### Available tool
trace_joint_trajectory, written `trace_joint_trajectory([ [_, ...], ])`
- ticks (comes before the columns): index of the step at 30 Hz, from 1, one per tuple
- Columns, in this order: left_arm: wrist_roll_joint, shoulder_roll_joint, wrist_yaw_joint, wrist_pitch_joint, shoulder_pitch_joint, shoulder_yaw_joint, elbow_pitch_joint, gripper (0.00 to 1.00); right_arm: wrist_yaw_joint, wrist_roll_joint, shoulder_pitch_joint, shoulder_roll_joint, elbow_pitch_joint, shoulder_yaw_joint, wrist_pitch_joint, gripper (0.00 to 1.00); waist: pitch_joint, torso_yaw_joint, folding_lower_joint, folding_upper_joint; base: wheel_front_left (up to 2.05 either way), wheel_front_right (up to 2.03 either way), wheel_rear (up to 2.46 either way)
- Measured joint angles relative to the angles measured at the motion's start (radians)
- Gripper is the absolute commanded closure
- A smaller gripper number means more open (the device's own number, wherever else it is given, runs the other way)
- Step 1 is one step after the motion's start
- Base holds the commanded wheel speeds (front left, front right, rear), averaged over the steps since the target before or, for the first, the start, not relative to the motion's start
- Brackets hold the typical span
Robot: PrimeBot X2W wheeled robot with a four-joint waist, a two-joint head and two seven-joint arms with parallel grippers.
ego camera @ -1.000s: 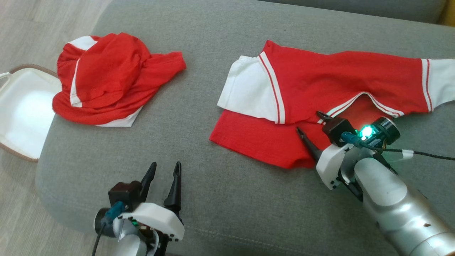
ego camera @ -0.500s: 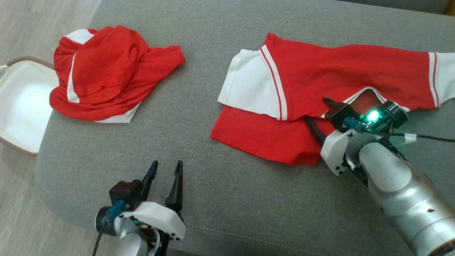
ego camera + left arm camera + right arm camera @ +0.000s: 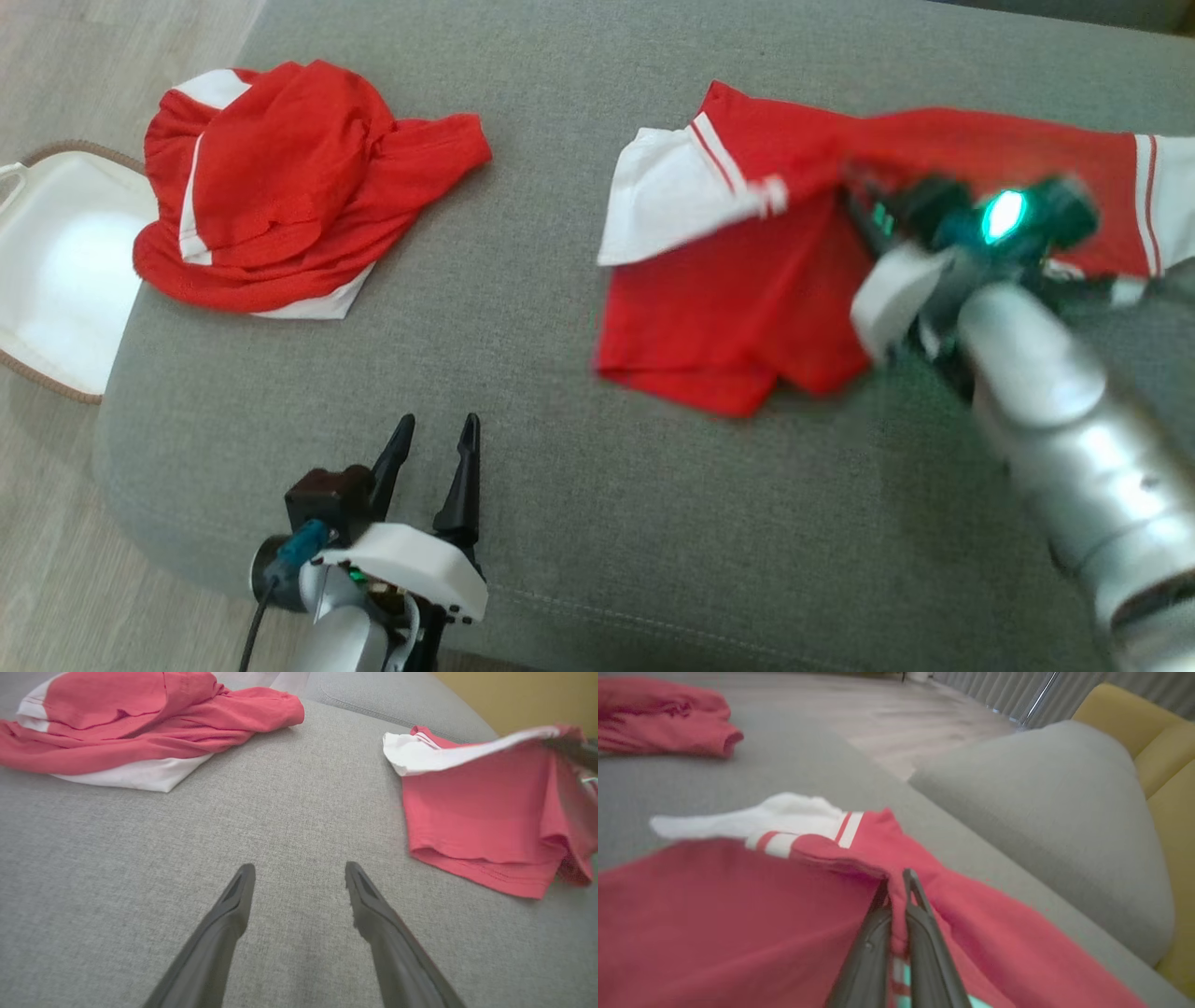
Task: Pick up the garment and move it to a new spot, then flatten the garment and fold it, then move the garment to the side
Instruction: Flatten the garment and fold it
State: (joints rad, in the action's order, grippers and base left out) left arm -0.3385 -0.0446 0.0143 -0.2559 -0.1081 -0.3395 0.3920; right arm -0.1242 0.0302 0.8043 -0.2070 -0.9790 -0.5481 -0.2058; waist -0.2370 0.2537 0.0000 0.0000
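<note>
The right arm slants in from the lower right. Its right pincer [image 3: 896,882] is clamped together on a red fold of the garment [image 3: 738,308], beside the striped white sleeve. That edge is raised off the grey sofa cushion [image 3: 560,485], and the hem rests on it. The left arm sits low, its left pincer [image 3: 434,431] spread wide over bare cushion, holding nothing. There are two red-and-white garments: the second, crumpled one [image 3: 280,187] lies well apart, by one white container [image 3: 56,280].
</note>
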Motion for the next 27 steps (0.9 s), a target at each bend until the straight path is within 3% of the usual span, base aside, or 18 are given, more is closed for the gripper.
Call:
trace_joint_trajectory([
  [9,-0.019,0.001,-0.001,0.000,-0.029,-0.035,-0.006,0.00,0.000,-0.010,0.232,-0.012,-0.021,0.053,0.036,1.00,-0.028,0.039,0.0000,0.0000,0.00,0.00,0.00],
  [10,-0.025,0.001,-0.001,0.000,-0.032,-0.039,-0.007,0.00,0.000,-0.011,0.242,-0.013,-0.037,0.061,0.054,0.92,-0.030,0.047,0.0000,0.0000,0.00,0.00,0.00],
  [11,-0.028,0.001,-0.001,0.000,-0.035,-0.042,-0.007,0.00,0.000,-0.016,0.250,-0.017,-0.054,0.067,0.067,0.29,-0.033,0.056,0.0000,0.0000,0.00,0.00,0.00],
  [12,-0.032,0.001,-0.001,0.000,-0.037,-0.045,-0.007,0.00,0.000,-0.025,0.258,-0.024,-0.071,0.078,0.076,0.00,-0.037,0.065,0.0000,0.0000,0.00,0.00,0.00],
  [19,-0.044,0.001,0.000,0.000,-0.043,-0.065,-0.010,0.00,0.000,-0.088,0.315,-0.062,-0.157,0.266,0.098,0.00,-0.075,0.113,0.0001,0.0000,0.00,0.00,0.00],
  [27,-0.040,0.001,0.003,0.000,-0.047,-0.060,-0.015,0.00,0.000,-0.119,0.280,0.003,-0.167,0.373,-0.005,0.00,-0.065,0.075,0.0000,0.0000,0.00,0.00,0.00],
])
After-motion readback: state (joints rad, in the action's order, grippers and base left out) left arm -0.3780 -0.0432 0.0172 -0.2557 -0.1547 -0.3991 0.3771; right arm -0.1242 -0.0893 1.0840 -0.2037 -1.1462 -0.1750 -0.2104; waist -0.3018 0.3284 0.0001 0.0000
